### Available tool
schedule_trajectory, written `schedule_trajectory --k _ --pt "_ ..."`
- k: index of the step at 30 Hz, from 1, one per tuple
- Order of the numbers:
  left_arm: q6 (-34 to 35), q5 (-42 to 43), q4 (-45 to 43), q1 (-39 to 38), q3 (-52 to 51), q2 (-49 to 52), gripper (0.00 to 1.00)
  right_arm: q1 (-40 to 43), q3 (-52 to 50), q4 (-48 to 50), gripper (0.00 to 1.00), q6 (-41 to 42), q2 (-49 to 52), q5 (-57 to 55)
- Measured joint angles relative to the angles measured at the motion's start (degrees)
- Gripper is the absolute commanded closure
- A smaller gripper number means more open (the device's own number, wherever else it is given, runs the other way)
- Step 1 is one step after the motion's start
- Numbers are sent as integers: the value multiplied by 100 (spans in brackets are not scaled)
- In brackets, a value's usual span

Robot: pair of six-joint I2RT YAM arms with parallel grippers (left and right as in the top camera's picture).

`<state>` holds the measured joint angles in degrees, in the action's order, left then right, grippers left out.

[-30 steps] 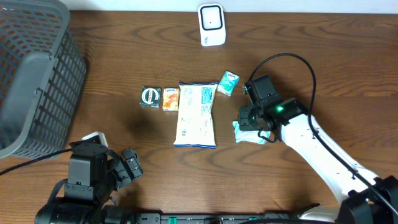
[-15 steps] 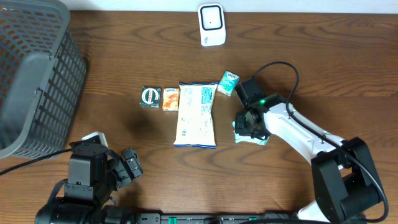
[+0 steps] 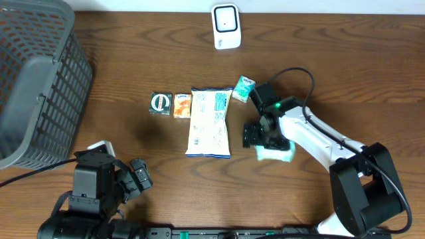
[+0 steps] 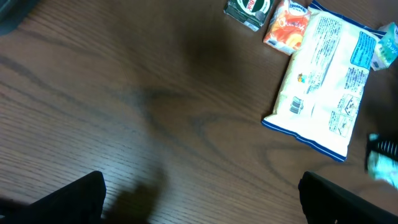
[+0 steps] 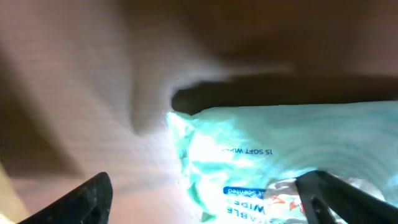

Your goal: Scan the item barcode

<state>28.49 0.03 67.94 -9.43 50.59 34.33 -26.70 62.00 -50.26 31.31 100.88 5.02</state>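
I take the item to be scanned as the pack of wipes [image 3: 275, 154], which lies flat on the table [image 3: 345, 73] at about 4 o'clock from the centre, just to the 3 o'clock side of the long snack bag [image 3: 209, 121]. My right gripper [image 3: 259, 136] hangs directly over its 9 o'clock end with the jaws spread wide. In the wrist view the pale green film fills the space between them, and I judge that nothing is clamped. My left gripper [image 4: 199, 193] sits parked at 7 o'clock, jaws fully apart and empty. The pack looks light and soft: thin, glossy film over a squashy stack, so I expect it to sag, crinkle and slide if pinched at a corner. I would take it across the short width near the middle, where the stack gives the pads something to bite on, squeezing gently. I cannot see a barcode on the upper face, so it may be underneath. The white scanner [image 3: 226, 26] stands at 12 o'clock, well apart.
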Motion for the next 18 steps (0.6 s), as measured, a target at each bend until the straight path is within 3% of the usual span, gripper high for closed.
schedule_trajectory --k 6,12,16,18 --pt "0 0 -2 0 0 0 2 0 645 -1154 8 -146 0 20" --pt "0 -2 0 0 0 0 2 0 1099 -1711 12 -396 -2 11" --pt "0 0 -2 0 0 0 2 0 1102 -1825 46 -503 -2 7" --pt "0 0 -2 0 0 0 3 0 1102 -1856 58 -553 0 -2"
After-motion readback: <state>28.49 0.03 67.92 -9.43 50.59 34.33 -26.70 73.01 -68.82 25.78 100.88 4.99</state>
